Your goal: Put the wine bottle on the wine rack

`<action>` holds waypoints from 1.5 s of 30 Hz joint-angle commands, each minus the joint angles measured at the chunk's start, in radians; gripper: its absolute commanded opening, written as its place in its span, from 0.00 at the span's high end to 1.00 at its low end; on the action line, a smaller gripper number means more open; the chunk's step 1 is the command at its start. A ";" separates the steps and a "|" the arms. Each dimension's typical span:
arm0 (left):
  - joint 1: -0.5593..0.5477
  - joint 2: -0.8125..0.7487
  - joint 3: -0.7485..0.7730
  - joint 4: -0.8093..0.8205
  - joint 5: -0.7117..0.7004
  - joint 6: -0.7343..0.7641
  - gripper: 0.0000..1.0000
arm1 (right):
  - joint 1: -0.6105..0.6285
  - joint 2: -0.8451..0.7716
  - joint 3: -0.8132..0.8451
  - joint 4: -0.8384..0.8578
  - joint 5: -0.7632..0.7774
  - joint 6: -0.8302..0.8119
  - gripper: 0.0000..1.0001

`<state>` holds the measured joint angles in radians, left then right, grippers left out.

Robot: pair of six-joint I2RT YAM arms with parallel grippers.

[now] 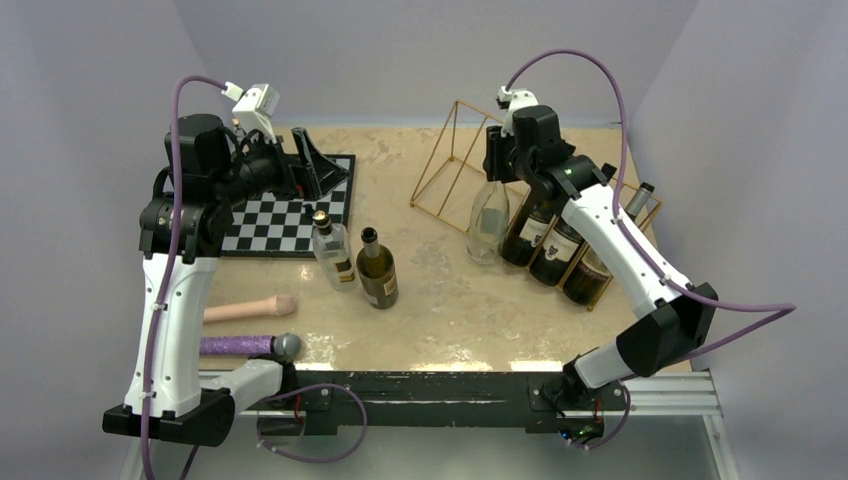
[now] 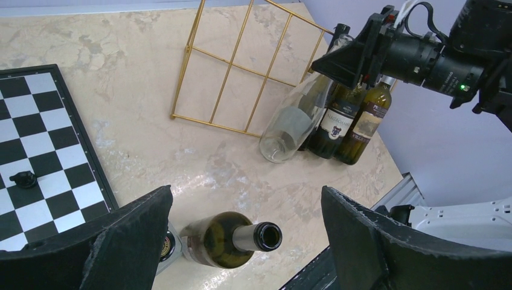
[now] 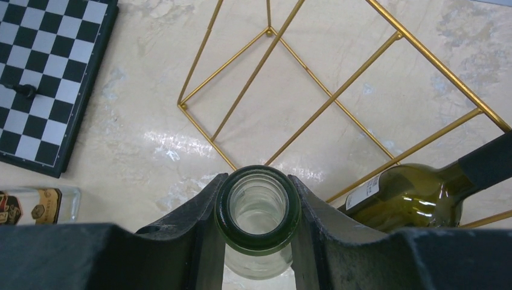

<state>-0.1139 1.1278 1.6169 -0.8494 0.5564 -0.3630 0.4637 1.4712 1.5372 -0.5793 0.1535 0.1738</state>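
Labels [image 2: 339,122] on racked bottles [image 1: 555,245] illegible | right pincer [image 3: 258,208] clamps clear wine bottle [image 3: 258,245]

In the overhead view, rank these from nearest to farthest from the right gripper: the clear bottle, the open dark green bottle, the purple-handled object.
1. The clear bottle: on the right side, its neck clamped in the right gripper.
2. The dark green bottle: upright, mid-table.
3. The purple-handled object: lying at the near edge, far left.

Beige marbled tabletop [image 1: 440,300]: black-and-white chequered board [image 1: 285,215], gold wire rack [image 1: 450,165], clear glass bottle [image 1: 333,252], green glass bottle [image 1: 377,268] (both upright).
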 commanded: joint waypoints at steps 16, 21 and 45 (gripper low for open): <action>-0.004 -0.014 0.032 -0.001 -0.014 0.017 0.03 | -0.058 0.026 0.077 0.261 -0.002 0.046 1.00; -0.004 -0.010 0.038 0.002 -0.014 0.013 0.03 | -0.061 0.042 0.051 0.297 0.018 0.042 1.00; -0.004 -0.003 0.049 -0.003 -0.001 0.002 0.03 | -0.107 0.096 -0.015 0.311 0.113 0.098 1.00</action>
<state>-0.1139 1.1275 1.6306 -0.8558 0.5461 -0.3561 0.3759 1.5688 1.5131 -0.4122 0.1913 0.2291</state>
